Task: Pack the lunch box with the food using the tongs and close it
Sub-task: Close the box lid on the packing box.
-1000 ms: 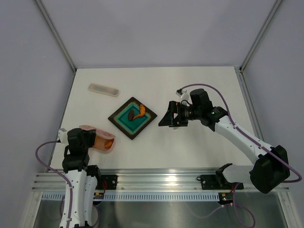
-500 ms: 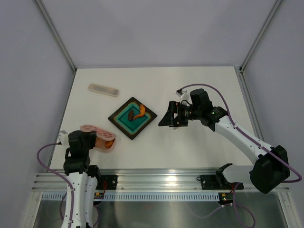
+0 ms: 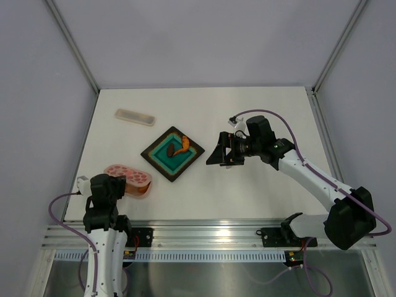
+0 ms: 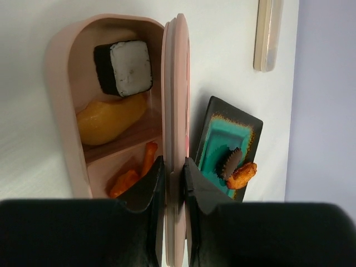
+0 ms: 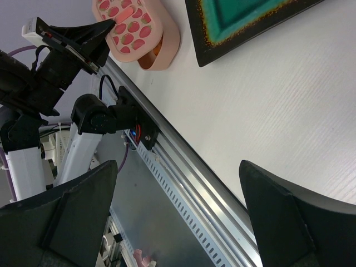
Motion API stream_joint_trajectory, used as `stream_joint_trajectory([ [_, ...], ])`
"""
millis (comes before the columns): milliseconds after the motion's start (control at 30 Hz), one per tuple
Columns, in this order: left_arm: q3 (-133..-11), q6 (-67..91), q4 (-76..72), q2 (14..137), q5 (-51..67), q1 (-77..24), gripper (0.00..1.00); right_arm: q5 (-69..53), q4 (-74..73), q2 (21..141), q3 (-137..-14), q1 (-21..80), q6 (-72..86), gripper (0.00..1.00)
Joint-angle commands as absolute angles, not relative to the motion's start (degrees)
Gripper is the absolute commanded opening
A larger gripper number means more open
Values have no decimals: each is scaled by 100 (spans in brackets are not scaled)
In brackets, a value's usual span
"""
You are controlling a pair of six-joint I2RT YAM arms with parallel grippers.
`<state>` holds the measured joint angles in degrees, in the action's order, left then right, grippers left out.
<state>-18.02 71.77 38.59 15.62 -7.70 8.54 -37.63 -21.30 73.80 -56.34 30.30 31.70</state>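
Observation:
The salmon-pink lunch box (image 4: pixel 61 83) lies open at the near left of the table, holding a rice roll (image 4: pixel 123 67), a yellow piece (image 4: pixel 108 118) and orange sticks (image 4: pixel 133 172). Its spotted lid (image 3: pixel 127 175) hangs tilted over the box (image 3: pixel 141 189), seen edge-on in the left wrist view, with my left gripper (image 4: pixel 174 161) shut on its near edge. An orange shrimp (image 3: pixel 180 146) and a dark brown lump (image 3: pixel 170 150) lie on the dark tray (image 3: pixel 154 162). My right gripper (image 3: pixel 216 154) hovers open and empty right of the tray. No tongs show.
A long pale translucent case (image 3: pixel 135 117) lies at the back left. The metal rail (image 5: pixel 183 172) runs along the near table edge, below the right gripper's fingers (image 5: pixel 83 206). White table (image 3: pixel 260 111) spreads behind and to the right of the tray.
My left arm has drawn back toward the near edge, and the lid has tipped so that its spotted face now shows from above over the box. The right arm has barely moved.

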Motion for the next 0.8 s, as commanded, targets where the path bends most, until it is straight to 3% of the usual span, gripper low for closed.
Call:
stream_joint_trajectory([
  [0, -1723, 7216, 4473, 1477, -1002, 870, 25, -3911, -2013, 7418, -5801, 2962, 3120, 98],
  [100, -1802, 7216, 4623, 1468, -1054, 879, 46, -3920, -2004, 7444, -5827, 2971, 3103, 98],
  [467, -2127, 7102, 4878, 1380, -1090, 870, 91, -3946, -2004, 7409, -5818, 2944, 3146, 98],
  [567, -2206, 7067, 4930, 1354, -1090, 870, 97, -3938, -1995, 7374, -5818, 2953, 3155, 98],
  [767, -2487, 7005, 5141, 1467, -1099, 879, 99, -3946, -1986, 7321, -5801, 2953, 3217, 98],
])
